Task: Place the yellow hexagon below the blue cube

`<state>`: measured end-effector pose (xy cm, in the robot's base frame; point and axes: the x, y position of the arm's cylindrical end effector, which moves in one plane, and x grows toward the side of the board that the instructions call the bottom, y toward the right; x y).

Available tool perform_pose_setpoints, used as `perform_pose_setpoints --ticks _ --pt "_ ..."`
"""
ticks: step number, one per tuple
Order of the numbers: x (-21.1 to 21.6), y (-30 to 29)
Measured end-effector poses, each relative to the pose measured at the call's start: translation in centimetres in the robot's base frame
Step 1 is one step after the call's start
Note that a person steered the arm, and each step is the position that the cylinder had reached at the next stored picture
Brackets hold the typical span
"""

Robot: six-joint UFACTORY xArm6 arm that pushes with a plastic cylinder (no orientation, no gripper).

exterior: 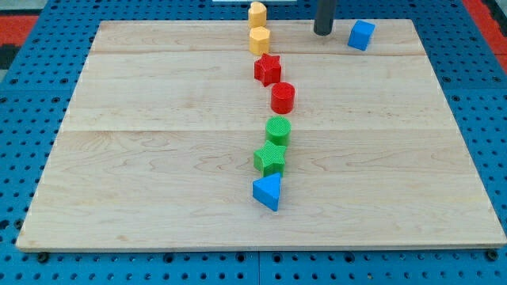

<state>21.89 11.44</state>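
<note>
Here my tip [322, 32] stands between the yellow hexagon [259, 39] and the blue cube [361, 35], touching neither.

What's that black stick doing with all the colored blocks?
It's a robot arm's rod. My tip sits near the view's top, between the yellow hexagon and the blue cube, touching neither. The hexagon must go below the cube, but it's still in the line with the other blocks.

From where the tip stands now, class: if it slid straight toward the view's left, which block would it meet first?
Probably the yellow hexagon. My tip stands at the board's top edge, between it and the blue cube; depth makes the line uncertain.
</note>
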Motion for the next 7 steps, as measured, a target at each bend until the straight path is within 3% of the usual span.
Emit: perform_pose_setpoints --ticks 3,4,5,7 --pt "0.8 -5.0" --pt "-1.6 -10.5" --pt "0.8 -14.9" --pt "2.5 -4.7"
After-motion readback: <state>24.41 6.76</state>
